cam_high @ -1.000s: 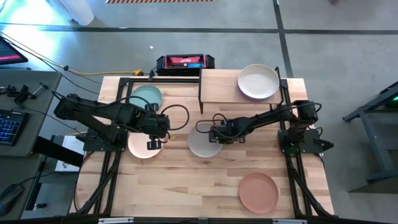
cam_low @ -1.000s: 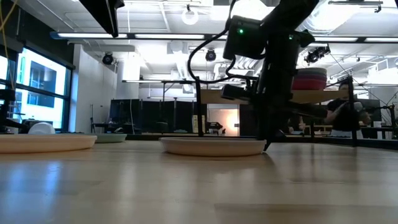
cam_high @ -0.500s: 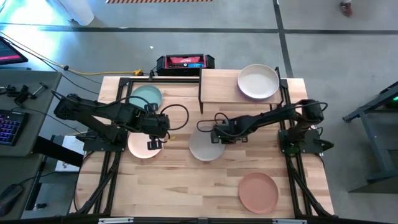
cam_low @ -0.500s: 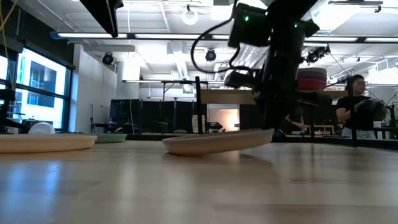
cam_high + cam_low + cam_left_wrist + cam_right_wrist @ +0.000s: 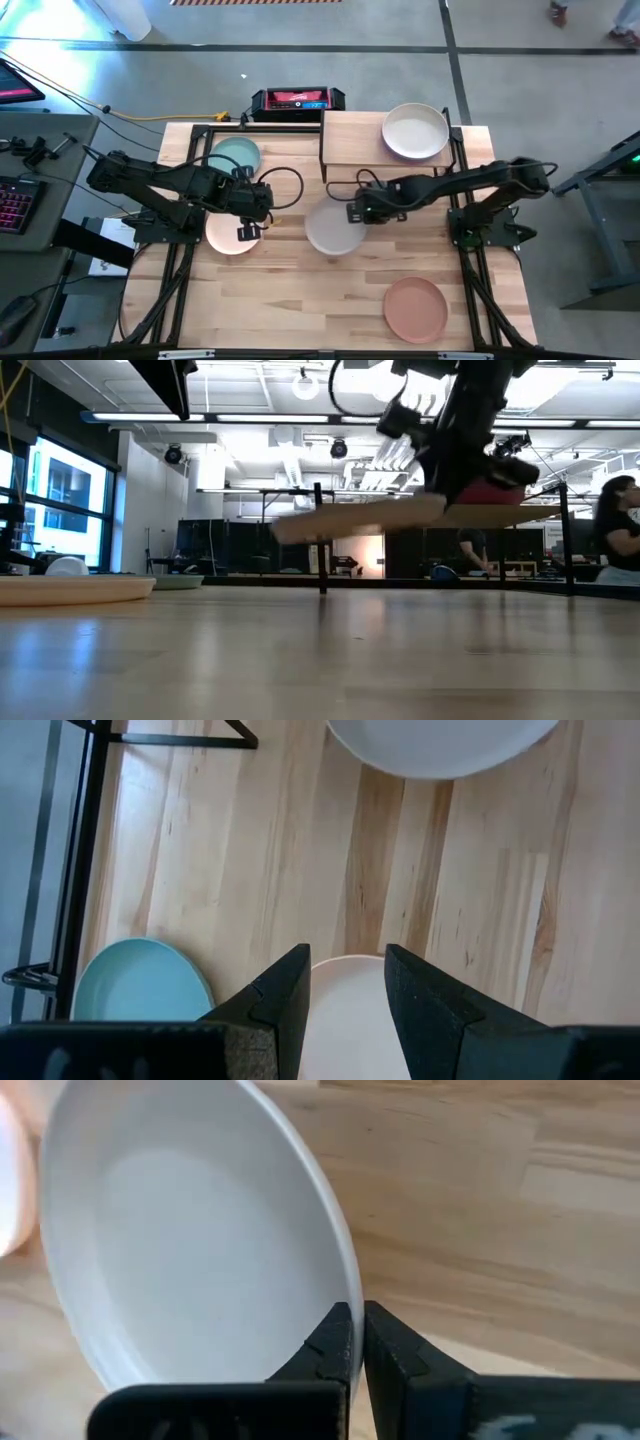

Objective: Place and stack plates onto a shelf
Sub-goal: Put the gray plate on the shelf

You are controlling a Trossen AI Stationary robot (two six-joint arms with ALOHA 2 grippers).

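Note:
My right gripper (image 5: 357,212) is shut on the grey plate (image 5: 333,229) at mid-table, just in front of the shelf (image 5: 350,140). In the low view the grey plate (image 5: 360,520) hangs in the air. A cream-white plate (image 5: 415,131) lies flat on the shelf's right half. My left gripper (image 5: 246,232) is open above the right edge of the peach-pink plate (image 5: 222,236), which lies flat on the table; in the left wrist view its fingers frame that plate (image 5: 347,1020). The teal plate (image 5: 236,155) and the terracotta plate (image 5: 415,308) also lie flat on the table. My right gripper pinches the grey plate's right rim (image 5: 346,1292) between its two fingers (image 5: 332,1342), one on the upper face and one below. The fingers come down steeply from the table's right. The plate is lifted clear and tilted, its free left edge (image 5: 280,532) lower.
The shelf's left half is bare wood on black legs (image 5: 323,165). A red-and-black box (image 5: 297,99) sits beyond the far edge. Black frame bars (image 5: 190,150) flank the tabletop. A person (image 5: 618,520) stands in the room behind.
My right gripper has risen. The grey plate first tipped up by its held rim with its left edge still on the table, then came clear and now hangs tilted above it.

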